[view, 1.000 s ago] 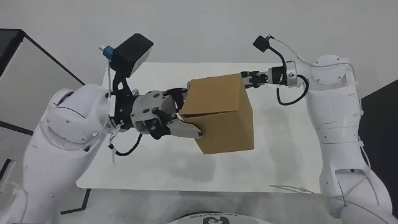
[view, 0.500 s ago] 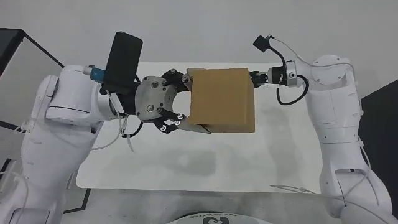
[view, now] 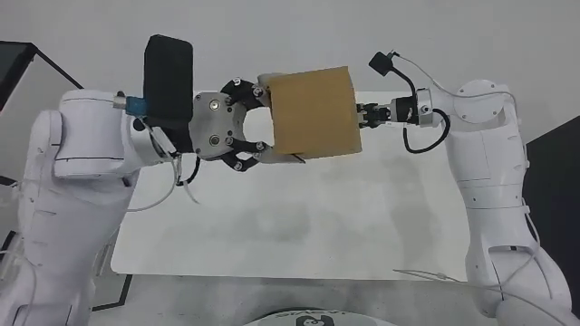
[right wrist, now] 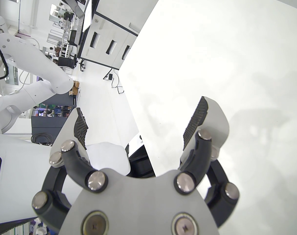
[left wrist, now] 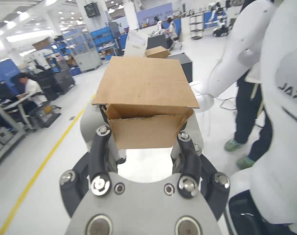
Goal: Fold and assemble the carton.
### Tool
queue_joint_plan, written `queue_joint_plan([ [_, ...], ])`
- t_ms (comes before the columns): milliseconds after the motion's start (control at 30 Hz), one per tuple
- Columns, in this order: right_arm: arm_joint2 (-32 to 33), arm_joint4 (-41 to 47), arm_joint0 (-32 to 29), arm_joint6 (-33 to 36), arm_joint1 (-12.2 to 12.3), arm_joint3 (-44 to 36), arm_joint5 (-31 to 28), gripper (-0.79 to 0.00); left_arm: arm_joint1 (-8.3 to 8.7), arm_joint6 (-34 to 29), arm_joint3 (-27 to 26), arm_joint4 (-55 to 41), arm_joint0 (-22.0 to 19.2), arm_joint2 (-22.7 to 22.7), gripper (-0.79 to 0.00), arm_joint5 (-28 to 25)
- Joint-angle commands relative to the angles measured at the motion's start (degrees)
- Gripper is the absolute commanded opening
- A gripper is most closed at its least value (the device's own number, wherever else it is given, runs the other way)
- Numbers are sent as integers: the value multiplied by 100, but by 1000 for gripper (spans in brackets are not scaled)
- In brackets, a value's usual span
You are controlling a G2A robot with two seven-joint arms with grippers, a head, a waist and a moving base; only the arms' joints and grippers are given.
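Top view: carton (view: 313,113) clamped in left gripper (view: 268,122).

The carton (view: 313,113), clamped at its open end in the left end effector (view: 268,123), hangs over the far part of the counter (view: 272,226) and blocks the straight way between the two end effectors. The right end effector (view: 366,113), fingers spread wide, sits well below the carton, its fingertips hidden under the carton's right edge in the top view. A gripper could pass over the counter's broad near stretch, in front of the carton.
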Motion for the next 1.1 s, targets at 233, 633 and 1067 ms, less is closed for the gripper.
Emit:
queue_joint_plan([
  [233, 0, 0, 0, 0, 0, 0, 0, 0, -60, 1366, -204, 2781, -72, -256, -785, -752],
  [633, 0, 0, 0, 0, 0, 0, 0, 0, -55, 2520, -151, 3710, -39, -174, -785, -752],
  [1067, 0, 0, 0, 0, 0, 0, 0, 0, 79, 5522, -363, 8239, -63, -82, -785, 80],
])
